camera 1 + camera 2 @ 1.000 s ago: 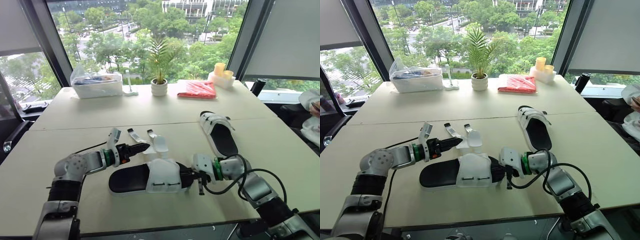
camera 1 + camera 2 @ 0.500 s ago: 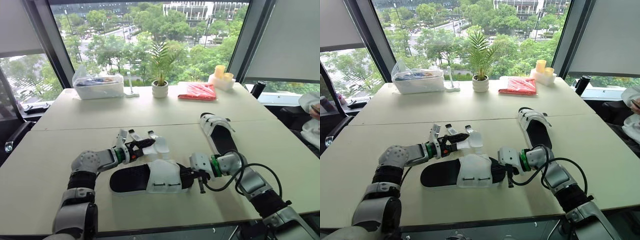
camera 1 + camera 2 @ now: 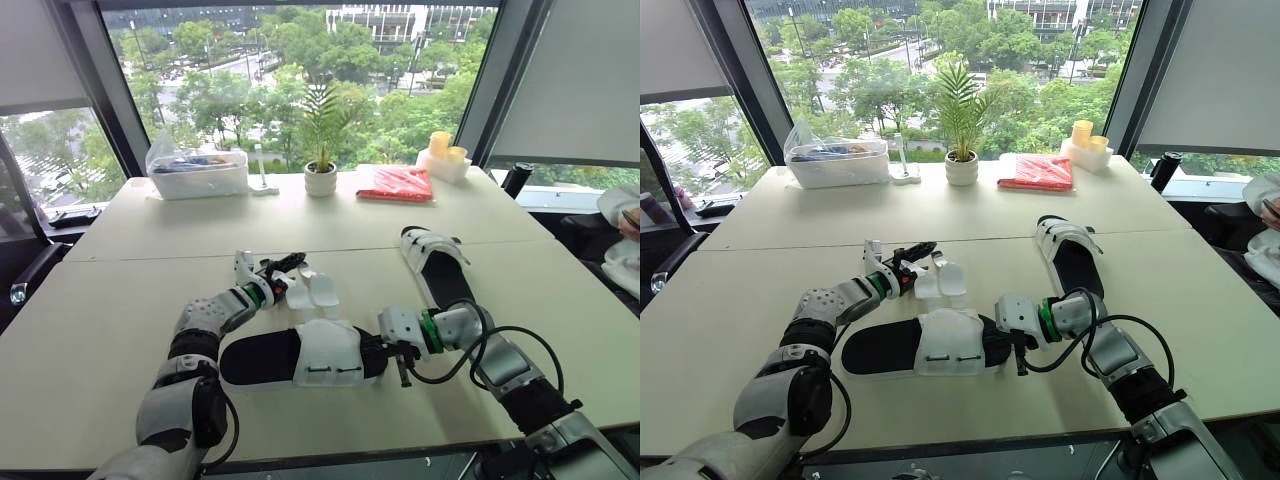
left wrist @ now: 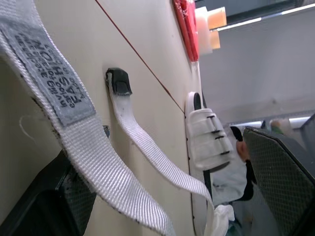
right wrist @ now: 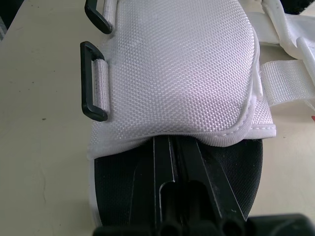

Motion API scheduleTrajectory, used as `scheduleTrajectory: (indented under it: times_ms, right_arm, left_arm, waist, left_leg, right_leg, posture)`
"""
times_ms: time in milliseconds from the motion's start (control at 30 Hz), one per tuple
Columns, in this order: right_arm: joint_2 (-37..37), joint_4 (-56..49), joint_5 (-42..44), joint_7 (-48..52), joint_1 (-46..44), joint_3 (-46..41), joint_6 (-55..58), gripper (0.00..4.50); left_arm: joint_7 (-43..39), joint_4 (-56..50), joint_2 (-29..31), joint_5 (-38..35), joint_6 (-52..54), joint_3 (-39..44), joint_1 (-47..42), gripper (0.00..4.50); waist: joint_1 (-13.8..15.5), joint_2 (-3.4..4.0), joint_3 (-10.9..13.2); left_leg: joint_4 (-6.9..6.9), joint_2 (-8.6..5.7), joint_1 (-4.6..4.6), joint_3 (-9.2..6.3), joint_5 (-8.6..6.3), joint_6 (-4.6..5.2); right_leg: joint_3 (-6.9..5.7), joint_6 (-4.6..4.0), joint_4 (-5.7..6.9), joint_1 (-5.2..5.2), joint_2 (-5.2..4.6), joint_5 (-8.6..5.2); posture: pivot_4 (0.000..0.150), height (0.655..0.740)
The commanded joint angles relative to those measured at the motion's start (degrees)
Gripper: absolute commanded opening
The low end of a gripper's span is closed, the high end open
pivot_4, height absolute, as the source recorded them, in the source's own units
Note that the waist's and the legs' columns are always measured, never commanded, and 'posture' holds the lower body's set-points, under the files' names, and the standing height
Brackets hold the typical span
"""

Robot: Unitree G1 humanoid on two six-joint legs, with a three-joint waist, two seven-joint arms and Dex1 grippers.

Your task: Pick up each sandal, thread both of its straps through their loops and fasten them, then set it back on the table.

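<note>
At the toe of the sandal (image 3: 300, 355), the closed right gripper (image 5: 172, 147) rests.

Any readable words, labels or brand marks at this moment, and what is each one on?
"FASHION" (probable reading, the letters run sideways): grey tag sewn on the white strap.
Smaller line on that same tag: too blurred to read.
Near sandal, far sandal, red packet, plastic box: no legible print.
</note>
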Motion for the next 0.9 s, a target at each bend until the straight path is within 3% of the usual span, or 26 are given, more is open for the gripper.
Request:
scheduleTrajectory:
  times_ms: [33, 100, 333, 533, 667, 767, 900]
  right_arm:
    - [0.2, 0.7, -2.2, 0.7, 1.3, 2.4, 0.5, 0.02]
    - [0.3, 0.7, -2.4, 0.7, 1.3, 2.4, 0.4, 0.00]
    - [0.4, 1.3, -3.0, 0.5, 0.9, 2.5, -0.1, 0.00]
    - [0.3, 2.4, -3.4, 0.6, 0.4, 2.6, -0.8, 0.00]
    - [0.2, 3.1, -3.6, 0.8, 0.1, 2.6, -1.2, 0.00]
    - [-0.1, 3.8, -3.8, 0.9, -0.1, 2.5, -1.9, 0.00]
    - [-0.7, 5.1, -4.3, 1.4, -0.5, 2.6, -3.1, 0.00]
  left_arm:
    - [1.5, 4.3, 0.7, 2.0, -5.3, 1.9, -1.1, 4.24]
    - [1.4, 6.2, 0.9, 2.5, -7.1, 2.6, -1.7, 3.66]
    - [0.8, 10.1, 1.3, 3.6, -11.2, 4.4, -3.0, 0.04]
    - [-2.1, 9.5, 1.9, 4.4, -10.3, 4.5, -3.5, 0.02]
    - [-10.2, 2.1, 2.9, 6.8, -5.9, -0.7, -3.5, 0.02]
    - [-21.8, -20.1, 3.4, 8.9, -0.7, -14.1, 1.4, 0.02]
    - [-32.5, -45.6, 7.4, 11.6, -1.9, -28.1, 8.7, 0.02]
  waist:
    - [0.0, 0.00, 0.0]
    - [-0.1, 0.00, 0.0]
    - [-0.1, 0.03, -0.2]
    - [-0.2, 0.04, -0.2]
    - [-0.3, 0.01, -0.2]
    - [-0.3, 0.00, -0.2]
    - [-0.2, 0.03, -0.2]
  left_leg:
    - [-0.01, 0.00, 0.00, 0.00, 0.00, 0.00]
    - [-0.01, 0.00, 0.00, 0.00, 0.00, 0.00]
    - [-0.02, 0.01, 0.03, 0.00, -0.03, 0.01]
    - [-0.05, 0.01, 0.07, 0.00, -0.05, 0.00]
    - [-0.07, 0.01, 0.04, 0.01, -0.03, 0.02]
    - [-0.10, 0.01, -0.01, 0.01, -0.02, 0.05]
    - [-0.13, 0.02, -0.01, 0.01, -0.08, -0.06]
  right_leg:
    - [0.00, 0.00, 0.00, 0.00, 0.00, 0.00]
    - [-0.01, 0.00, -0.01, 0.00, 0.00, 0.00]
    - [-0.03, 0.01, -0.02, 0.02, 0.02, 0.00]
    - [-0.03, 0.01, -0.03, 0.05, 0.04, -0.01]
    - [-0.03, 0.01, -0.04, 0.01, 0.04, -0.01]
    - [-0.02, 0.01, -0.05, -0.04, 0.04, -0.01]
    - [0.08, -0.01, -0.16, 0.02, 0.02, 0.01]
  posture:
    - [0.150, 0.7400]
    - [0.150, 0.7400]
    - [0.150, 0.7400]
    - [0.150, 0.7400]
    - [0.150, 0.7400]
    - [0.150, 0.7400]
    - [0.150, 0.7400]
